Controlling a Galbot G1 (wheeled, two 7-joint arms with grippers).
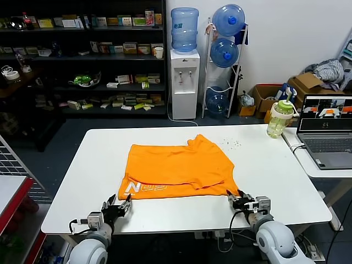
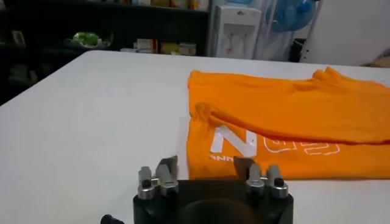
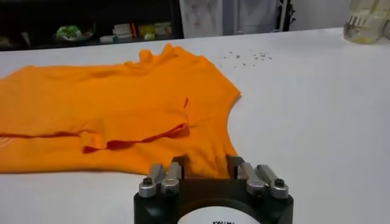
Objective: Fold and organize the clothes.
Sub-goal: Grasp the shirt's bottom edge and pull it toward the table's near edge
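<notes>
one fold is in on the orange t-shirt (image 1: 179,168); more remain. left gripper (image 1: 117,208) and right gripper (image 1: 240,199) sit at its near corners, fingers apart, gripping nothing.

Left hand (image 1: 122,206) open, right hand (image 1: 235,198) open, both low

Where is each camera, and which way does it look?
Head view: up on the robot's head, looking forward and down at the table and the T-shirt; the left claw and right claw show at the near edge.
Left wrist view: on the left arm, facing the T-shirt's lettered corner; its own claw shows.
Right wrist view: on the right arm, facing the T-shirt's other near corner; its own claw shows.
All three share the T-shirt and table.
</notes>
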